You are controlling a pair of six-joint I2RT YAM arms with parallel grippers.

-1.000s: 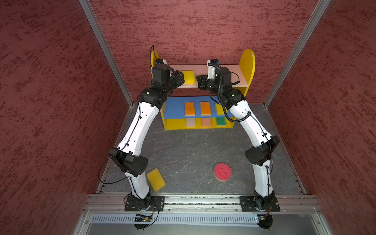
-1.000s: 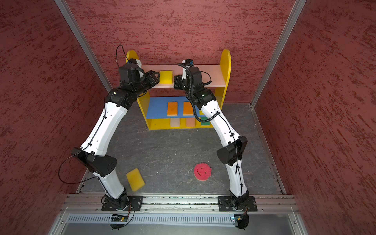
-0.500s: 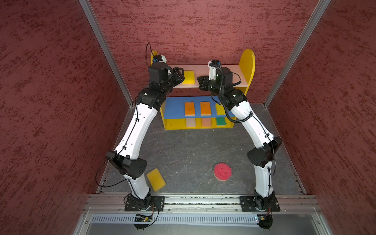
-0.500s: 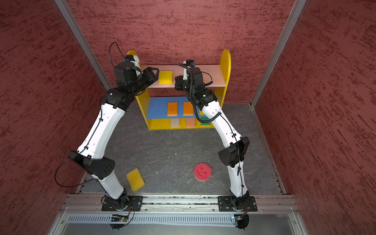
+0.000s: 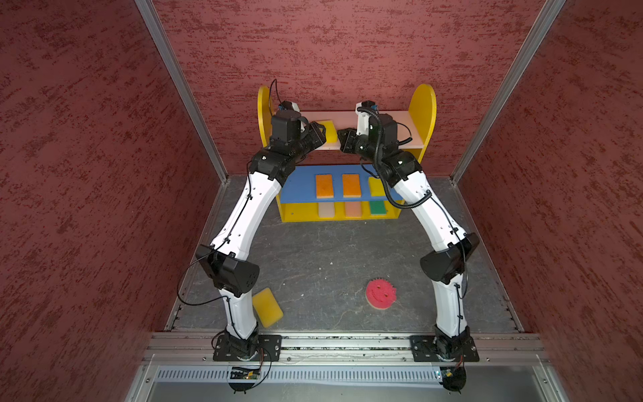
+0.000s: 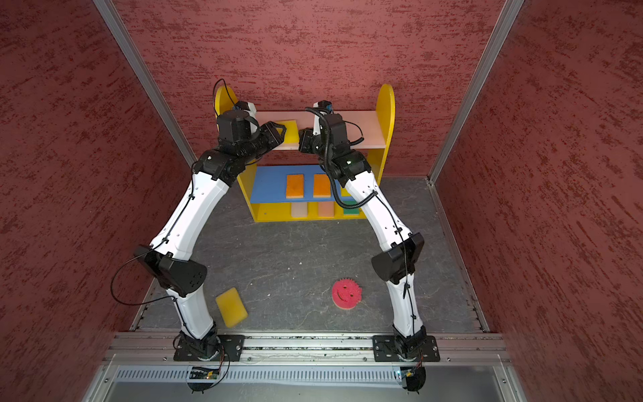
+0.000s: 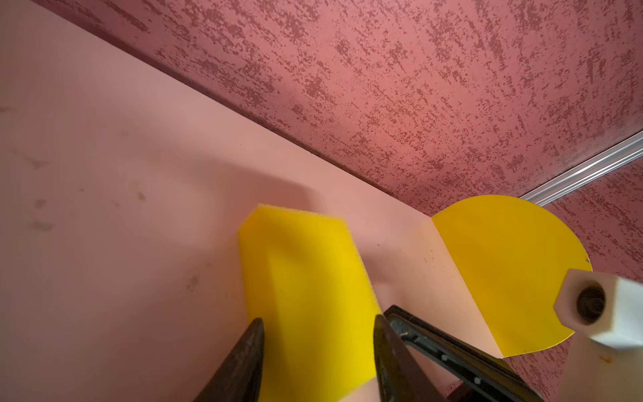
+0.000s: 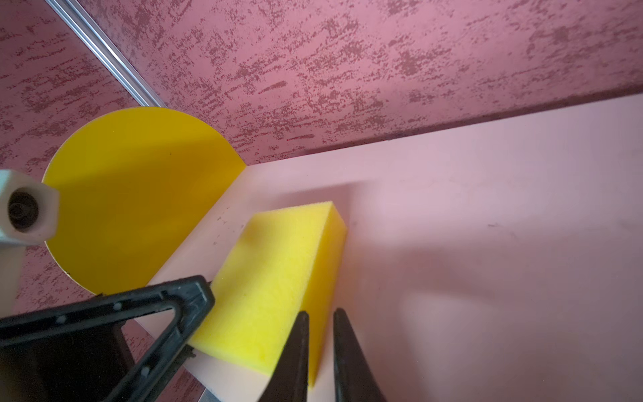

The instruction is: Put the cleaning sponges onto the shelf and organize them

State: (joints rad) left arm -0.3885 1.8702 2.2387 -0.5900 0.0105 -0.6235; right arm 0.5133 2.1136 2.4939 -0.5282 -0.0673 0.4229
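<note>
Nearest, a yellow sponge (image 5: 267, 307) and a round pink one (image 5: 380, 293) lay on the floor. Farther, on the shelf (image 5: 422, 111) top, the left gripper (image 7: 318, 325) straddled another yellow sponge (image 7: 306, 289), jaws spread; the right gripper (image 8: 320, 318) stood nearly closed, empty. Foam likely light, squashy: grip the long sides.

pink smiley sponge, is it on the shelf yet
No, the pink sponge lies on the floor, well in front of the shelf.
</note>
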